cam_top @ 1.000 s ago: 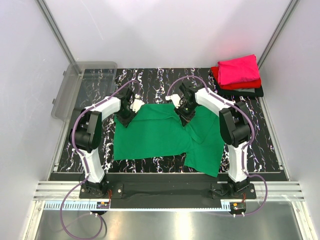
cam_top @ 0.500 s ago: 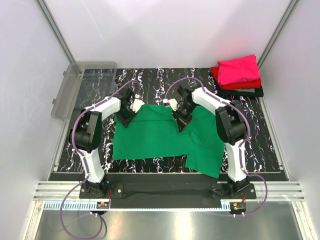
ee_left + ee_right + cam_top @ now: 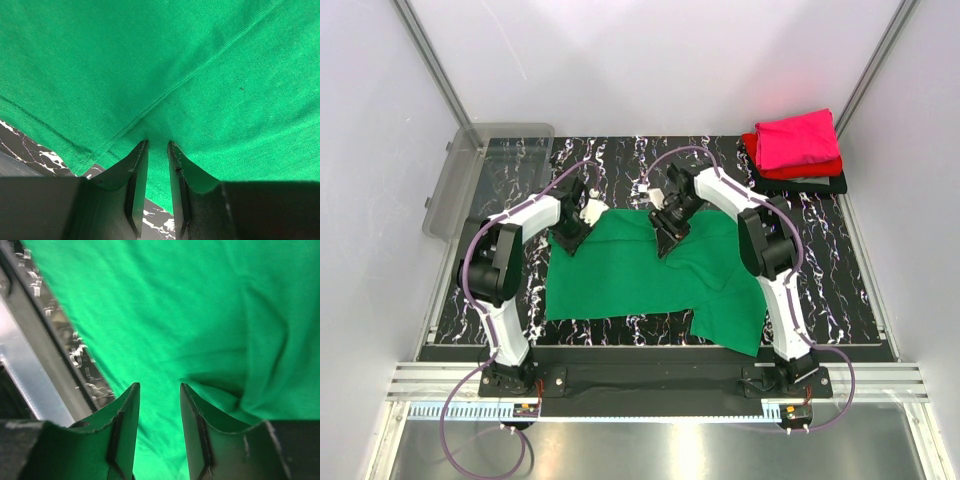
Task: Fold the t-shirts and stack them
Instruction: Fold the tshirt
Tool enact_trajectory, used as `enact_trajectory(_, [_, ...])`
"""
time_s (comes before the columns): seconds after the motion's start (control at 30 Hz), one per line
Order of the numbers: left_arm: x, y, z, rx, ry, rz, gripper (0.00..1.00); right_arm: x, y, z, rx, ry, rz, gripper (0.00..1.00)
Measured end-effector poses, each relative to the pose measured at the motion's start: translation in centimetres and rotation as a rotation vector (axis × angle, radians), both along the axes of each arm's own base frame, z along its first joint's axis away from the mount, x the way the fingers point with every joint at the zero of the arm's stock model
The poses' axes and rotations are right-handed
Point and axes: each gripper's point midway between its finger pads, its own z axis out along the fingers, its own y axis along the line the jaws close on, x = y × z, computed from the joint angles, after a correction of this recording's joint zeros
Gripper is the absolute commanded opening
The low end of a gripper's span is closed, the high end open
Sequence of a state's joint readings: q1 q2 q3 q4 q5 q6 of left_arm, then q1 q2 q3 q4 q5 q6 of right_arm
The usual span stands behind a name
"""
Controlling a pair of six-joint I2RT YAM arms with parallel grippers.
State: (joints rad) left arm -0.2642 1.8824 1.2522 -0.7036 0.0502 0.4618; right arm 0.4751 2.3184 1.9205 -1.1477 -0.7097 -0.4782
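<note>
A bright green t-shirt (image 3: 620, 270) lies spread on the black marbled table (image 3: 860, 290), its right part folded over and rumpled. My left gripper (image 3: 567, 240) sits at the shirt's back left corner; in the left wrist view its jaws (image 3: 157, 143) stand narrow, with green cloth (image 3: 200, 75) lying flat below them. My right gripper (image 3: 665, 240) hovers over the shirt's back middle. Seen from the right wrist, it (image 3: 159, 385) is open, with green cloth (image 3: 175, 305) below and nothing between the fingers. At the back right, folded magenta-pink (image 3: 798, 140), red (image 3: 810, 170) and black (image 3: 820, 184) t-shirts are stacked.
A clear grey plastic bin (image 3: 470, 170) stands on the table's back left corner. White walls with metal posts close in the back and sides. Both arm bases are bolted at the near edge.
My right gripper has moved left across the green shirt and then opened, letting go of the cloth. The left gripper has stayed where it was.
</note>
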Motion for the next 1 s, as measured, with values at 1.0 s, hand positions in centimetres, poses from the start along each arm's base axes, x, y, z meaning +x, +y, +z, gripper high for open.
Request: enact_trajectory(1.0, [11.8, -0.6, 0.3, 0.077, -0.097, 0.023, 0.28, 13.9, -20.2, -3.1, -0.291, -0.326, -0.399, 0.43])
